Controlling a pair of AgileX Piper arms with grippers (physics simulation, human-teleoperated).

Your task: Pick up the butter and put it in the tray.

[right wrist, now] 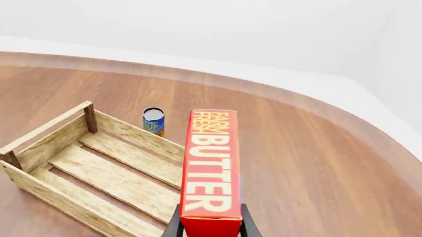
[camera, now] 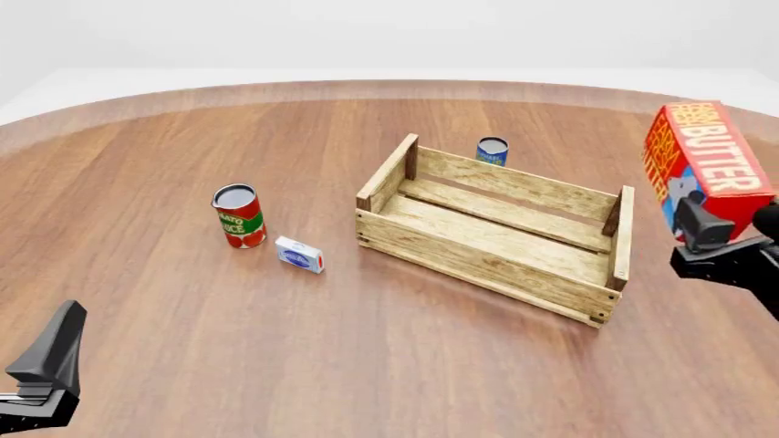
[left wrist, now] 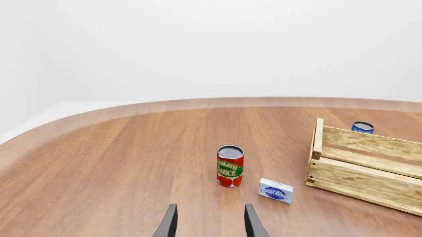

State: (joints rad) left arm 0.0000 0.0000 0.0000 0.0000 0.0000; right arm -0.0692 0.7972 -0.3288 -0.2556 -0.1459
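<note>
Holding the butter (camera: 709, 157) off the table, the right gripper (camera: 718, 239) has its fingers clamped on the carton's lower end; in the right wrist view both fingertips (right wrist: 175, 227) press flat against the sides of the red box, "BUTTER" face up. Carton sits tilted, raised clear of the wood, just beyond the tray (camera: 492, 265) at its right end (not over the inside in the front view). Tray is open-topped, slatted, nothing inside it, set at an angle near the middle of the table (camera: 365, 365). A blue can (camera: 492, 151) stands upright behind the tray's far wall, apart from it. Left of the tray: the red-and-green tomato sauce can (camera: 239, 216) upright, with the small white-and-blue box (camera: 299, 255) lying just beside it on the tray side, not touching. Left gripper (left wrist: 209, 224) is low at the front-left corner of the table, well apart from everything, jaws spread with nothing between them; both fingers show in the left wrist view pointing toward the sauce can.
</note>
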